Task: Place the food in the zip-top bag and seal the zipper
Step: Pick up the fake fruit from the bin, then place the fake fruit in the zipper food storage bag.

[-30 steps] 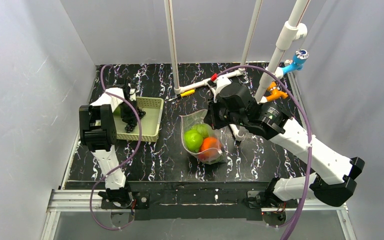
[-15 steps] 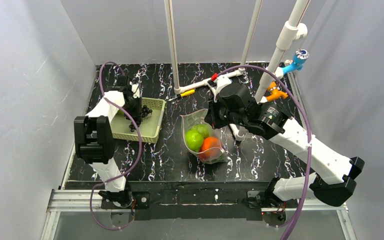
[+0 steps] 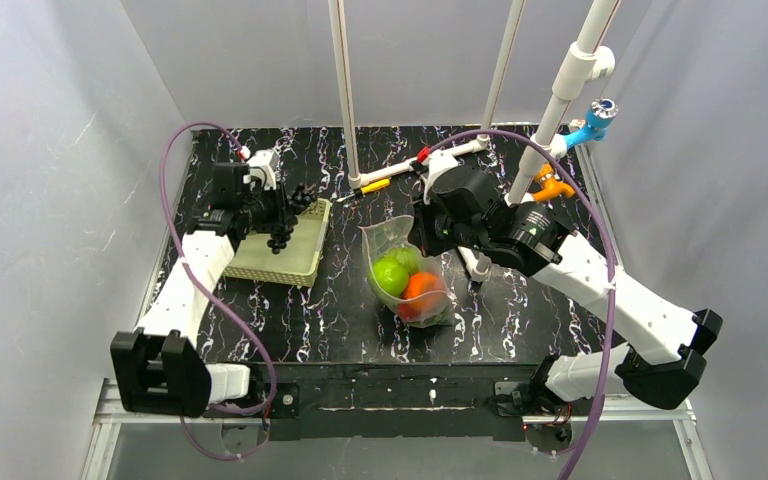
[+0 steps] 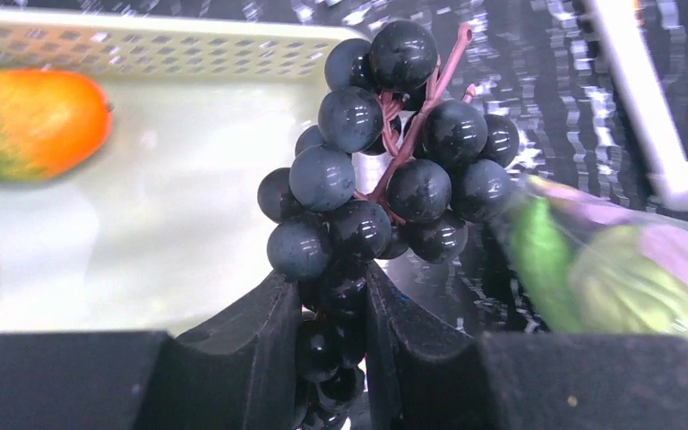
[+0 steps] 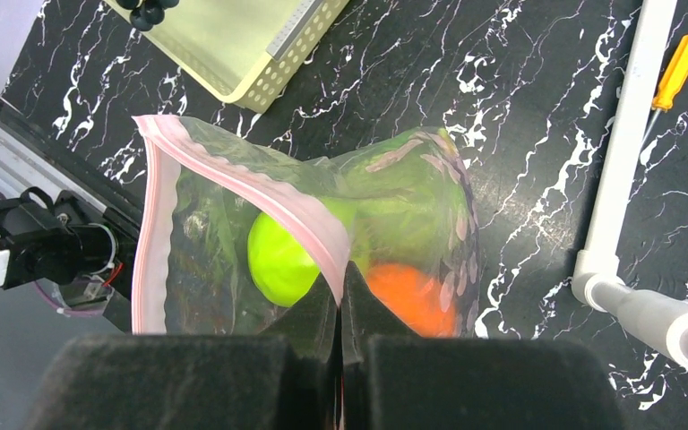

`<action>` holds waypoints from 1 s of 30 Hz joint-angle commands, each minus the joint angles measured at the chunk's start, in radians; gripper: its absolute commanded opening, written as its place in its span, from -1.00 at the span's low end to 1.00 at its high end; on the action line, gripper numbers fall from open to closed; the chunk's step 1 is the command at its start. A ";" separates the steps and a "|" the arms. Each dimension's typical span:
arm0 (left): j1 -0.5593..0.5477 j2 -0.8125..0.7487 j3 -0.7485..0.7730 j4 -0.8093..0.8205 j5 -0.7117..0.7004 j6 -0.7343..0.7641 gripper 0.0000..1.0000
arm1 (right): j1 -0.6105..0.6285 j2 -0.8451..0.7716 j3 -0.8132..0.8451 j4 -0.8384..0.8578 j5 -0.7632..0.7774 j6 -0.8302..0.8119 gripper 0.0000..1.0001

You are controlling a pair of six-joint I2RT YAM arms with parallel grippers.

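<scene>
My left gripper [image 3: 278,218] is shut on a bunch of dark toy grapes [image 4: 385,170] and holds it over the right edge of the pale green basket [image 3: 300,262]. An orange-and-green toy fruit [image 4: 36,121] lies in the basket. My right gripper [image 5: 340,296] is shut on the pink zipper strip [image 5: 260,184] of the clear zip-top bag [image 3: 408,270], holding its mouth open and lifted. Inside the bag sit a green apple [image 3: 390,276], an orange [image 3: 420,292] and green leafy pieces [image 5: 412,193].
A yellow-handled screwdriver [image 3: 372,186] and a white pipe frame [image 3: 430,160] lie behind the bag. White poles [image 3: 343,90] rise at the back. Blue and orange clamps [image 3: 590,125] sit at the back right.
My left arm has swung out and lifted the grapes from inside the basket toward its right rim, nearer the bag. The right gripper keeps its hold on the bag's edge.
</scene>
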 commanded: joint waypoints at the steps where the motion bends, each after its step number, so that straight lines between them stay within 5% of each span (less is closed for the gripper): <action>1: -0.035 -0.165 -0.077 0.217 0.183 -0.022 -1.00 | 0.006 0.027 0.063 0.019 0.022 -0.013 -0.97; 13: -0.146 -0.444 -0.284 0.709 0.612 -0.201 -1.00 | 0.008 0.128 0.180 -0.006 0.000 -0.007 -0.97; 22: -0.209 -0.511 -0.339 0.944 0.903 -0.243 -1.00 | 0.008 0.208 0.263 -0.021 -0.067 -0.011 -0.97; 30: -0.244 -0.529 -0.373 1.262 0.977 -0.406 -1.00 | 0.007 0.263 0.297 -0.036 -0.186 0.002 -0.97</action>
